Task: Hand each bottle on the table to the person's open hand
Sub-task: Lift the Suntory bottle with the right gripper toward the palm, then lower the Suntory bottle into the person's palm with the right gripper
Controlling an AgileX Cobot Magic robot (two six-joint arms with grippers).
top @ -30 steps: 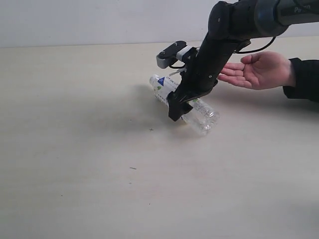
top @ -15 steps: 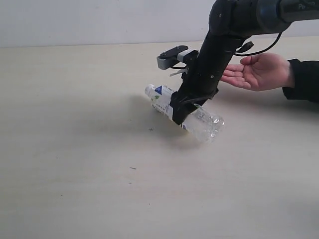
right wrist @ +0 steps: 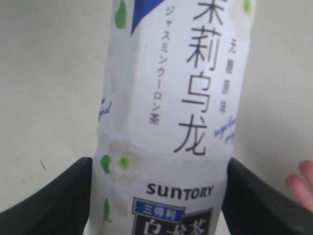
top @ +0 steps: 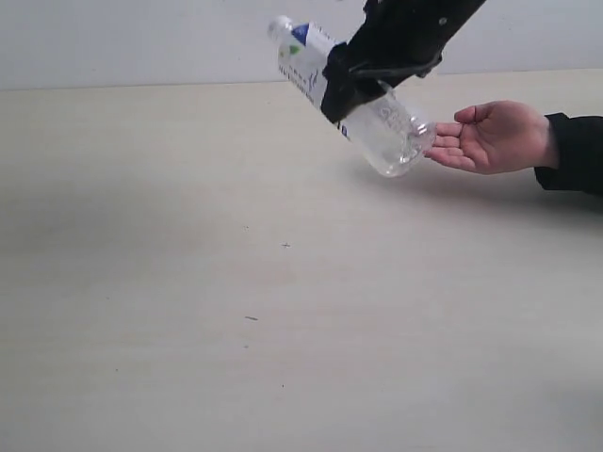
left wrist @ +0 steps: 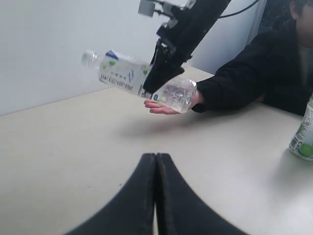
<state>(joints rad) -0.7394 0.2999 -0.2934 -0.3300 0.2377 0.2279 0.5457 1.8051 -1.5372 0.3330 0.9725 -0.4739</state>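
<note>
Holding bottle (top: 386, 132) w/ right gripper (top: 341, 87) clamped round its middle, base nr the open palm-up hand (top: 495, 137); lower base onto palm, then let go slowly

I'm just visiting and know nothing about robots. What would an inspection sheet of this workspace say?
Surface: table, pale wood grain, few dark specks.
Job's things: bottle held tilted in the air, base near the open hand; second bottle standing on the table.
Clutter: nothing seen.
Tools: right tool shut on the bottle; left tool shut, empty.
Cables: black cable near the right arm.
Surroundings: plain pale wall; person's dark sleeve.
</note>
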